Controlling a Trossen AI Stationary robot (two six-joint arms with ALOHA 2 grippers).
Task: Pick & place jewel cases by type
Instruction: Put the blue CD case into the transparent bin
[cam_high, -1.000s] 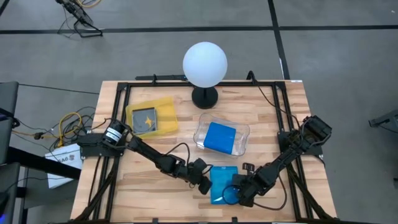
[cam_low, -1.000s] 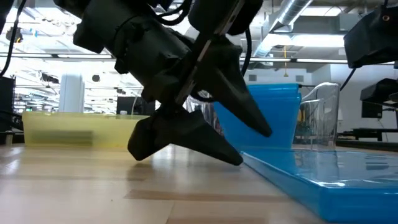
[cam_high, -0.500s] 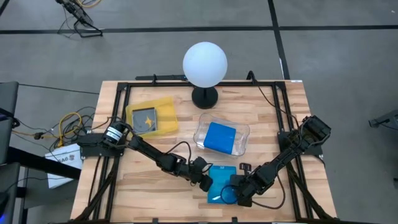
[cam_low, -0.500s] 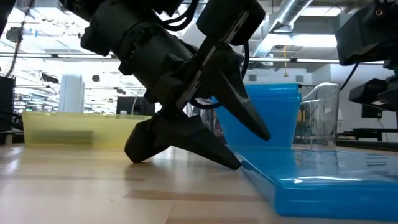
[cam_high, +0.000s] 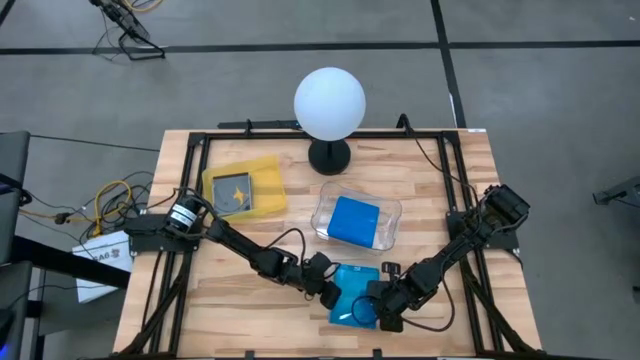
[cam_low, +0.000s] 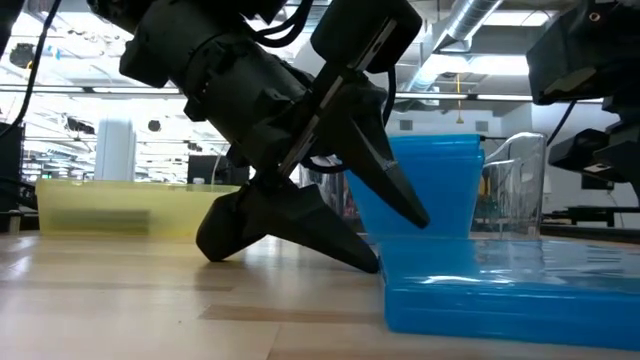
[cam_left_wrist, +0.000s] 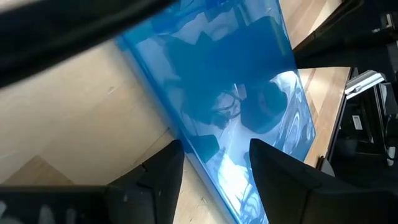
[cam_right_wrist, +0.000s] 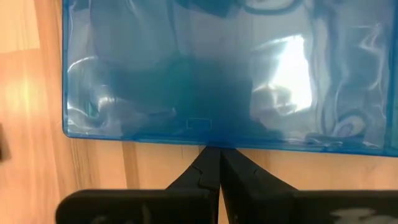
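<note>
A bright blue jewel case (cam_high: 352, 292) lies flat on the table near its near edge; it also shows in the low view (cam_low: 500, 300). My left gripper (cam_high: 328, 285) is open at the case's left edge. One finger (cam_low: 300, 225) is low on the wood and the other (cam_low: 390, 180) slants above the case's face (cam_left_wrist: 236, 93). My right gripper (cam_high: 383, 303) is shut at the case's right edge. Another blue case (cam_high: 352, 220) lies in the clear tray (cam_high: 392, 228). A dark case (cam_high: 233, 192) lies in the yellow tray (cam_high: 265, 170). My right gripper (cam_right_wrist: 212, 152) has its shut fingertips against the middle of the case's right edge (cam_right_wrist: 211, 142). It comes low from the table's right, pointing across that edge. The case lies flat on the wood. My left gripper's lower fingertip (cam_low: 372, 262) is right at the case's left edge (cam_low: 388, 290); whether it touches, I cannot tell.
A white globe lamp (cam_high: 330, 103) stands at the table's far edge on a dark base. Black frame rails (cam_high: 300, 135) run along the far and side edges. Bare wood (cam_high: 200, 290) lies left of my left gripper.
My shut right gripper has moved toward the table's left, pushing the blue case. The case has slid left along the wood and turned a little. Its left edge now lies under my left gripper's upper finger. My left gripper has stayed open.
</note>
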